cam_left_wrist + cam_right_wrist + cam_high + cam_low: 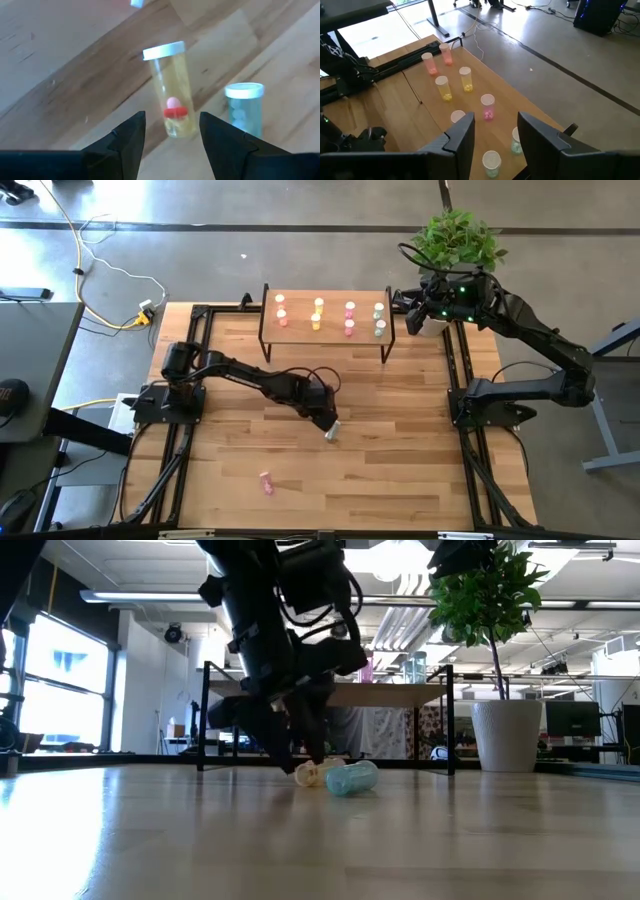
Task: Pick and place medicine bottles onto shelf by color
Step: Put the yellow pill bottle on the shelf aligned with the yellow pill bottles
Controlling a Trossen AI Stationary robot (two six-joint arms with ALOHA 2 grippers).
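The left claw [170,135], fingers parted and empty, straddles the base of the lying yellow bottle [171,92], whose long axis points straight ahead.

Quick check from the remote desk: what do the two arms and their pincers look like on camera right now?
Both arms are black, jointed links on black bases. The left arm carries looping black cables near its wrist; the right arm shows small green lights near its wrist. Each pincer, left and right, has two matte black, angular, wedge-shaped fingers.

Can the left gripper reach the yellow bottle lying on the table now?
Probably yes. The left gripper is open right at the yellow bottle, nothing between them; the pale green bottle lies beside it, apart.
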